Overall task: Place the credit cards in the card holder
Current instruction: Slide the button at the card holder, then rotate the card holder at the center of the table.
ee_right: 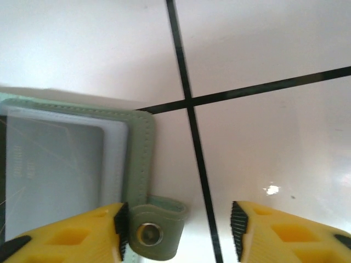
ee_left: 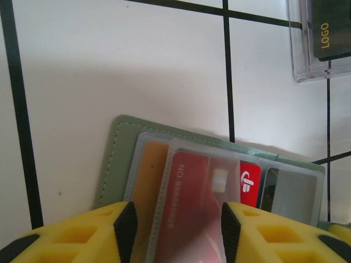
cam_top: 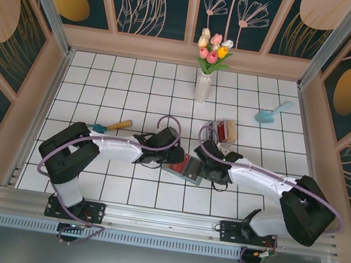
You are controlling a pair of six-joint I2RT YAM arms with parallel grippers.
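The grey-green card holder lies open on the tiles between my two grippers. In the left wrist view its green edge frames clear sleeves holding a tan card, a red card and a greyish card. My left gripper is open and straddles the red card from above, with neither pad touching the card's edges. My right gripper is open over the holder's other end. Its left pad sits beside the snap tab, and bare tile lies between the fingers.
A clear plastic box with more cards stands just behind the holder; a dark card marked LOGO lies in it. Farther back are a vase of tulips and a turquoise trowel. An orange-handled tool lies at the left.
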